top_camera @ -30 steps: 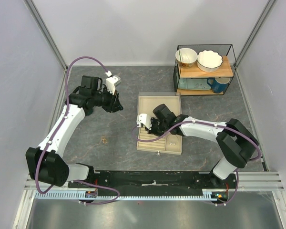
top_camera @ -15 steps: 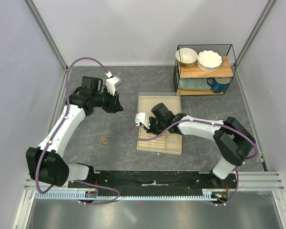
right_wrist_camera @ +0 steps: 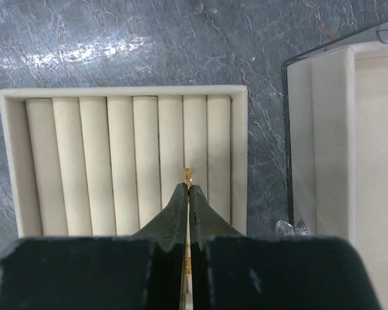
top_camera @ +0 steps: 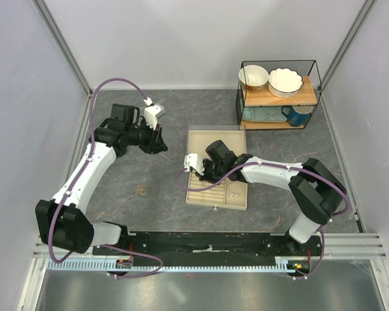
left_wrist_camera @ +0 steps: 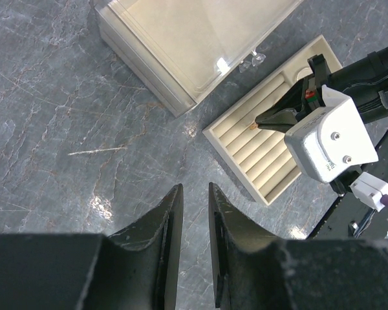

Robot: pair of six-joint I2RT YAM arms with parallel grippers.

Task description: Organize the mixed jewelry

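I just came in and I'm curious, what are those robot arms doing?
They are sorting jewelry. The right arm has its jaws shut on a tiny gold ring, held just above the slots of the beige tray. The left arm hovers off to the side over the table, its jaws a little apart and empty.

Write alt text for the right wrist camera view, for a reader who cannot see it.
The right tool, shut, pinches a tiny gold ring at its tips over a slot between the padded rolls of a beige ring tray. The tray lies on a grey marbled table; a clear-lidded beige box shows at right.
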